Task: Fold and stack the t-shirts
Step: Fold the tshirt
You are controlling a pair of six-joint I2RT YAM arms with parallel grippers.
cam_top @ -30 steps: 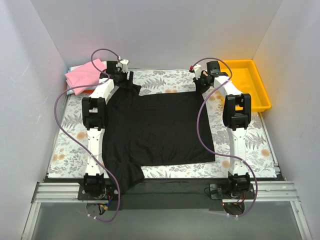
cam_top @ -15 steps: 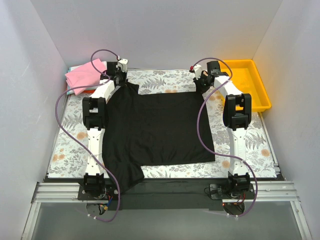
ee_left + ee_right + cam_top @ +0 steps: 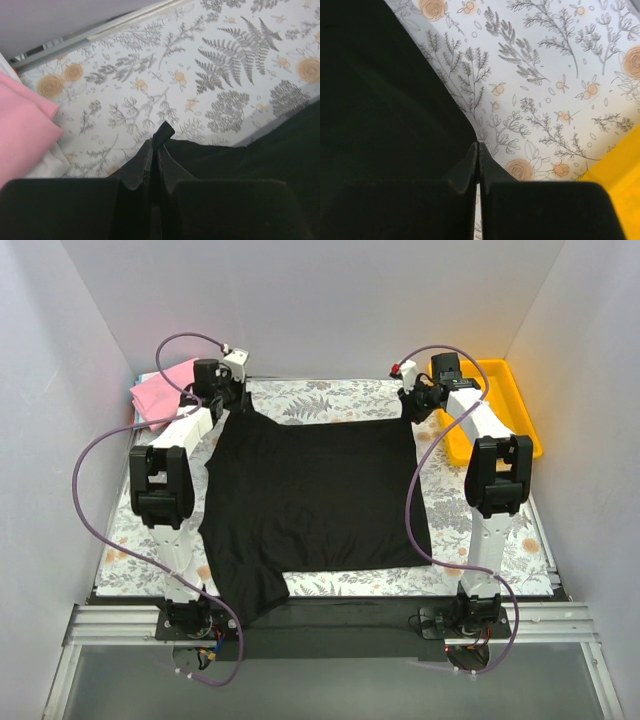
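Note:
A black t-shirt [image 3: 310, 490] lies spread flat on the floral table [image 3: 330, 395], one sleeve hanging over the near edge. My left gripper [image 3: 228, 405] is shut on its far left corner; in the left wrist view a tuft of the black t-shirt [image 3: 164, 132] pokes out past the left gripper [image 3: 154, 146]. My right gripper [image 3: 412, 408] is shut on the far right corner, and in the right wrist view the black t-shirt [image 3: 385, 100] ends right at the right gripper [image 3: 478, 146]. A folded pink t-shirt [image 3: 162, 390] lies at the back left, with its edge in the left wrist view as the pink t-shirt [image 3: 20, 130].
A yellow tray [image 3: 500, 390] stands at the back right, just beyond my right gripper, and its corner shows as the yellow tray [image 3: 620, 175]. White walls close in the table on three sides. A white cloth edge [image 3: 55, 160] lies under the pink t-shirt.
My left gripper has shut on the shirt's far left corner. Both arms have swung outward, and the shirt's far edge is now drawn out wider and straighter between them.

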